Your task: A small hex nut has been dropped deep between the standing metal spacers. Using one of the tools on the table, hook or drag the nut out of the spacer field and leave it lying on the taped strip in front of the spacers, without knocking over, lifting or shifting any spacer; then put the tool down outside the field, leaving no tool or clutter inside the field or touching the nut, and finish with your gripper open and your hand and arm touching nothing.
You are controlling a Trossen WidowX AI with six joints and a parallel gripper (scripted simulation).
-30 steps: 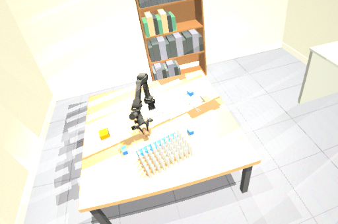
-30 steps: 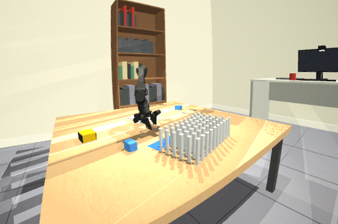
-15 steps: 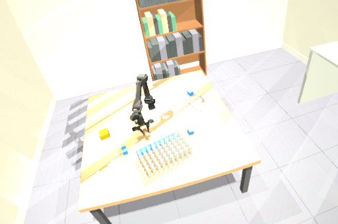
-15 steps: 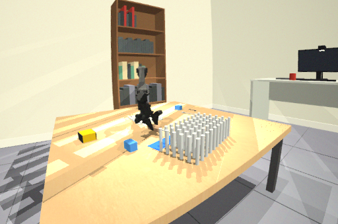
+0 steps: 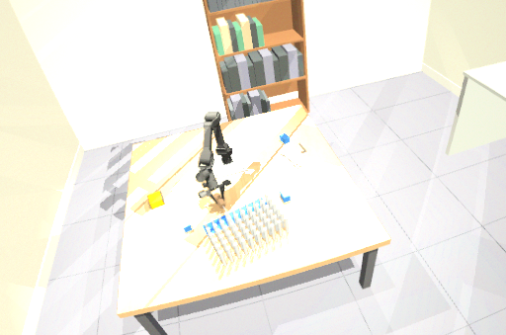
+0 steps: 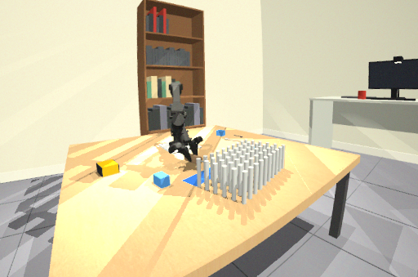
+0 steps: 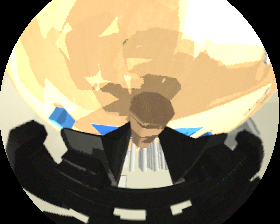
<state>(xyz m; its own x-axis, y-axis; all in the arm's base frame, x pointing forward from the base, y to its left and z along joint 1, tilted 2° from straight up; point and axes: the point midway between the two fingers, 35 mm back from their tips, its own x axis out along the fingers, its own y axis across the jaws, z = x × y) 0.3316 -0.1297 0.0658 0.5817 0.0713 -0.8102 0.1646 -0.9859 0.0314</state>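
End effector (image 6: 188,152) clamped on tool, probably hook stick, held low over desk (image 6: 122,220) just behind spacers (image 6: 241,167), angled toward field for reaching in. Nut not made out, presumably hidden among spacers. Blue strip (image 6: 192,179) lies at field's edge.

My arm (image 5: 207,147) is folding forward and down, my gripper (image 6: 188,154) pointing low, clamping a brown-tipped tool (image 7: 150,112).
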